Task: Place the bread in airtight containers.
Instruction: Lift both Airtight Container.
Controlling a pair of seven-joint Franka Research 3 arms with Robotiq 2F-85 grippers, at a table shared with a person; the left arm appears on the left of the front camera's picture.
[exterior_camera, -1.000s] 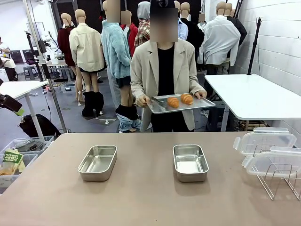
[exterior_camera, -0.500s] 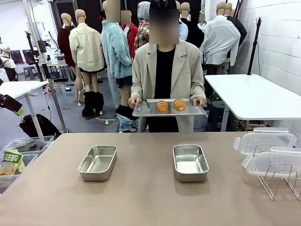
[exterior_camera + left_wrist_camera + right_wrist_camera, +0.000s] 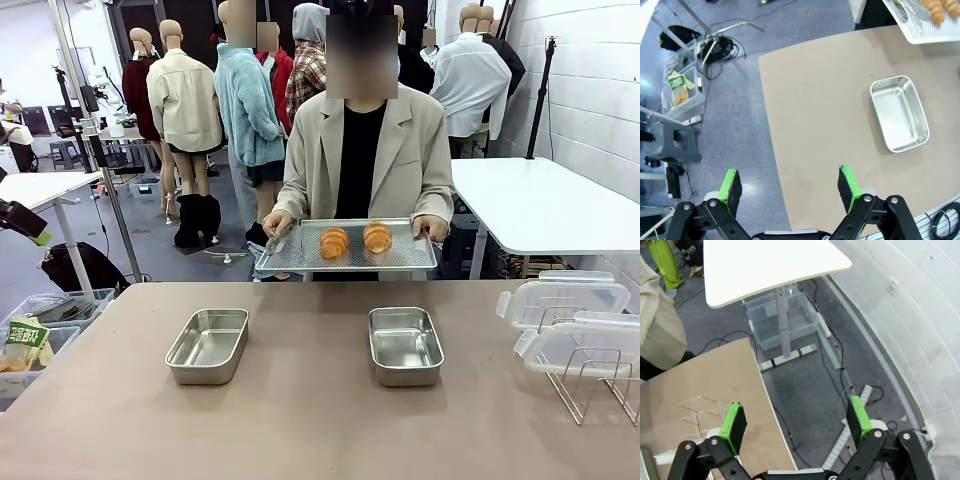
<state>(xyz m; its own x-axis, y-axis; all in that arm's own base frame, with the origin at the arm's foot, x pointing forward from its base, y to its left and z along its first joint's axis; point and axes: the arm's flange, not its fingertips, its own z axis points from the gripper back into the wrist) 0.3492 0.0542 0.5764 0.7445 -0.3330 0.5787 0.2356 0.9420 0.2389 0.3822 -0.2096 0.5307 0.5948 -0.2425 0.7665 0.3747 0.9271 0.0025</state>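
Front view: bread [image 3: 334, 241] carried on tray [image 3: 290, 260] beyond table [image 3: 300, 420]; containers [image 3: 208, 345] empty. Left tool [image 3: 790, 182], right tool [image 3: 797, 420] wide, unloaded. Bread pickup required next.

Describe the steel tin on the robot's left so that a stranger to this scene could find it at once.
On the tan table stand two shiny, empty rectangular tins. The wanted tin is the one toward the robot's left, turned slightly askew. Its twin sits squarer and nearer the clear lids.

Left fingers [image 3: 731, 184] gape above the table [image 3: 815, 100] edge, an empty steel container [image 3: 899, 120] beyond.
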